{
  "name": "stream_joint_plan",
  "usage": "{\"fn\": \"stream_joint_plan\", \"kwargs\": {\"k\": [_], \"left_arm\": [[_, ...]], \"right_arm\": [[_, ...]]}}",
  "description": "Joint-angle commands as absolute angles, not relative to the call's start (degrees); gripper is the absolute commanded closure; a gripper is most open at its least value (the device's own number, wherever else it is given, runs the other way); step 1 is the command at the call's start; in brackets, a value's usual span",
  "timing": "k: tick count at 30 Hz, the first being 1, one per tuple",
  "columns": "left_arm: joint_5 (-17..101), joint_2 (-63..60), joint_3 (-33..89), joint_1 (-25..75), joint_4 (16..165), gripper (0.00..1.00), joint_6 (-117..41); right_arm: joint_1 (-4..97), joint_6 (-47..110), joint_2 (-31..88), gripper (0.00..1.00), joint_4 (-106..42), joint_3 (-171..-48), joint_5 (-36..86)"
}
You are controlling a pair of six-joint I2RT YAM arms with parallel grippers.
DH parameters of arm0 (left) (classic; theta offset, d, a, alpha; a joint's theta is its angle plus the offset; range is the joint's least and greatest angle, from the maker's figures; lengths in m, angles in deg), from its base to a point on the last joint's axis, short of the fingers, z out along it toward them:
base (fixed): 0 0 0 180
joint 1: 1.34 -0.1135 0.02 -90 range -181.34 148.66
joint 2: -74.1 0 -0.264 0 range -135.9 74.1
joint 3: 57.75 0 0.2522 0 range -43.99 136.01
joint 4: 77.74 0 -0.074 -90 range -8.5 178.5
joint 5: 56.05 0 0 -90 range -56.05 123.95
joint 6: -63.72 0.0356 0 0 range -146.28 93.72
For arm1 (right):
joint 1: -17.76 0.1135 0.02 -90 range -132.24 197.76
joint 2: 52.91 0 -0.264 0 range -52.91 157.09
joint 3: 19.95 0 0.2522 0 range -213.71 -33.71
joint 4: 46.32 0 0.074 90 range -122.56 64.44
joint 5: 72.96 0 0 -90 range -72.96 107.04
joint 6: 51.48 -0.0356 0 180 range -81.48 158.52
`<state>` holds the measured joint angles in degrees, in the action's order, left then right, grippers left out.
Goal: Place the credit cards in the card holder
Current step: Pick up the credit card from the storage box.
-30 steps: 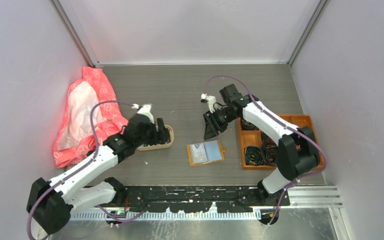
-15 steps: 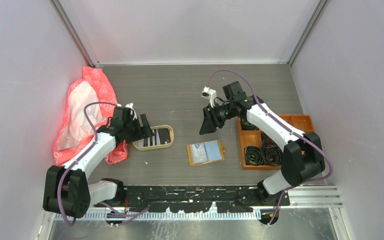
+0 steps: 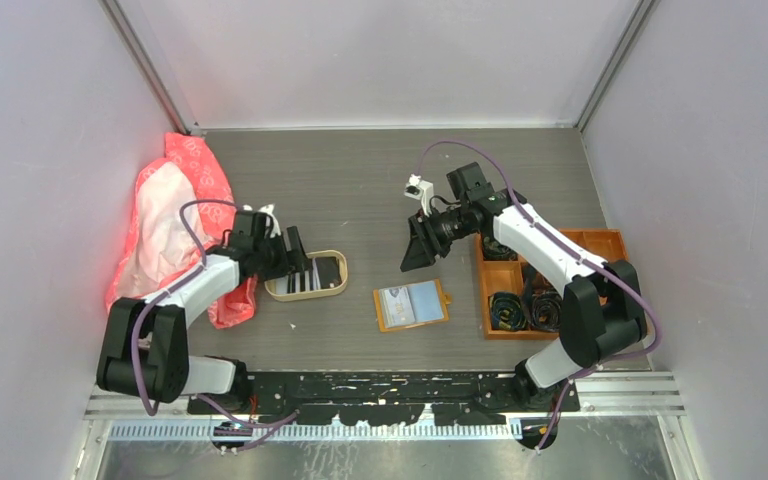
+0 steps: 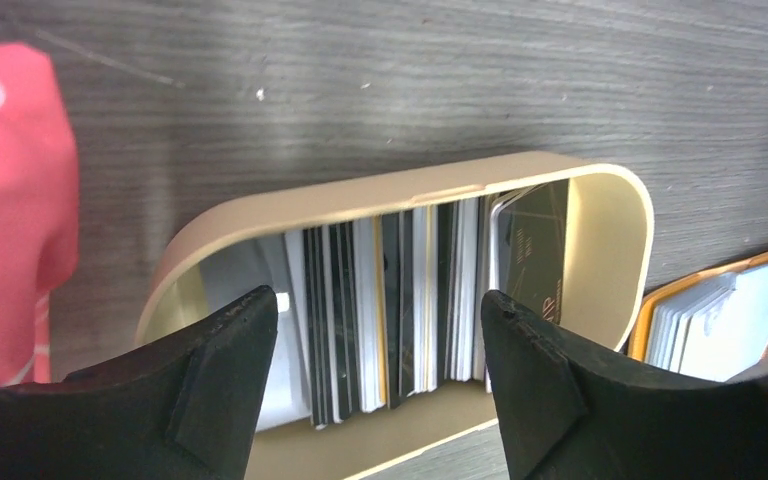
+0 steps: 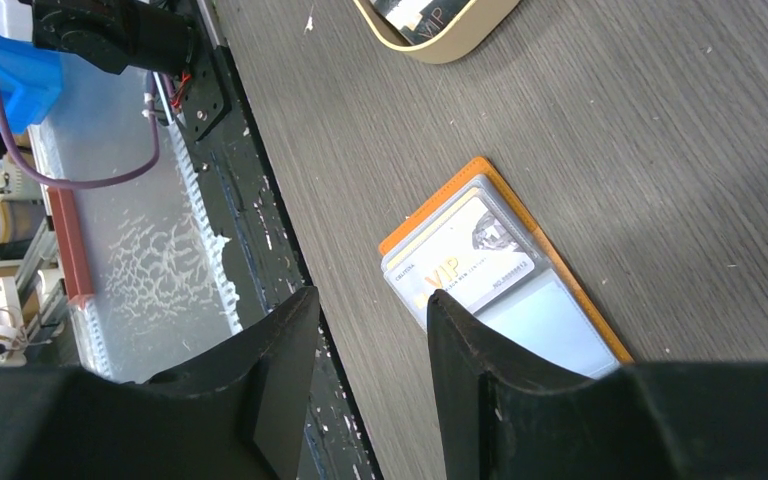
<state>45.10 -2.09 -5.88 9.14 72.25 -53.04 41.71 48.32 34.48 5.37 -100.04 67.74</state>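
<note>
Several credit cards (image 4: 400,300) stand on edge in a beige rounded tray (image 4: 615,250), dark and white ones side by side; they also show in the top view (image 3: 312,277). My left gripper (image 4: 380,370) is open and empty, over the left part of the tray. The orange card holder (image 3: 411,305) lies open and flat at the table's middle, with a VIP card (image 5: 460,262) in its clear sleeve. My right gripper (image 3: 418,250) is open and empty, hovering behind the holder (image 5: 550,300).
A red and white cloth bag (image 3: 170,230) lies at the left by the wall. An orange compartmented box (image 3: 545,285) with black coils stands at the right. The arms' black base rail (image 3: 400,385) runs along the near edge.
My left arm has moved to the left and down toward the cards. My right gripper has risen slightly and stays open.
</note>
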Motion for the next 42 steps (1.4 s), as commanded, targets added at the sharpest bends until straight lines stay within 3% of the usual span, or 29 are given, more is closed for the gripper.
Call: {"fn": "stream_joint_plan", "kwargs": {"k": [1,13,25,42], "left_arm": [[48.2,-4.7,-6.7,8.9,76.0,0.26,-53.2],[58.6,4.6,-11.8,8.9,84.1,0.55,-63.7],[62.1,1.4,-14.4,8.9,89.4,0.47,-67.2],[67.6,-6.1,-15.0,8.9,98.9,0.5,-70.7]], "right_arm": [[41.2,49.2,34.5,0.51,5.0,-102.1,70.1],[40.8,49.6,34.9,0.51,5.5,-102.1,71.0],[40.6,49.8,35.0,0.51,5.7,-102.2,71.2],[40.1,49.8,35.1,0.51,5.7,-102.1,71.4]]}}
